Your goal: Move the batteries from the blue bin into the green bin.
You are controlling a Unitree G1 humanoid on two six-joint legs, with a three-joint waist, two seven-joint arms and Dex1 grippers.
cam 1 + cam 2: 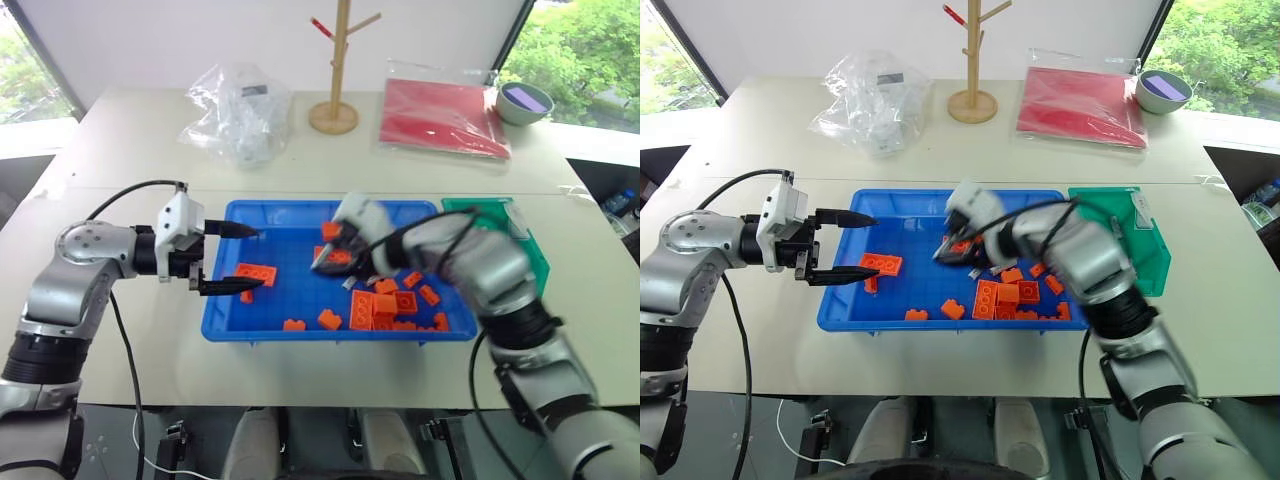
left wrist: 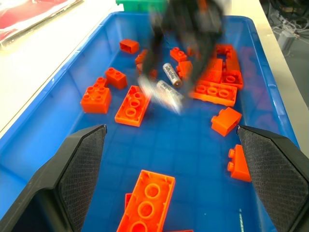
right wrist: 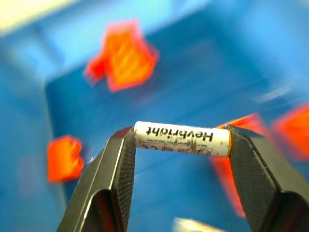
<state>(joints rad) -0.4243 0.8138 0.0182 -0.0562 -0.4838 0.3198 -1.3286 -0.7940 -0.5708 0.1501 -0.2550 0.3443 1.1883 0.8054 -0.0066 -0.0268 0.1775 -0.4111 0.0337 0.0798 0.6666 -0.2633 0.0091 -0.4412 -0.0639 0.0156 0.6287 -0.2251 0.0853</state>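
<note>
The blue bin (image 1: 330, 336) sits in front of me with several orange bricks (image 1: 383, 305) scattered in it. My right gripper (image 3: 181, 137) is shut on a silver battery (image 3: 181, 137), pinched end to end between its two fingers and lifted above the bin's middle (image 1: 330, 262). In the left wrist view that battery (image 2: 166, 94) hangs blurred under the right gripper, and another battery (image 2: 171, 74) lies among the bricks. My left gripper (image 1: 256, 258) hovers open over the bin's left part, holding nothing. The green bin (image 1: 535, 255) stands against the blue bin's right end.
At the back of the table are a crumpled clear plastic bag (image 1: 237, 110), a wooden peg stand (image 1: 336, 100), a red folder (image 1: 440, 115) and a grey bowl (image 1: 524, 102). Bare tabletop lies left of and in front of the blue bin.
</note>
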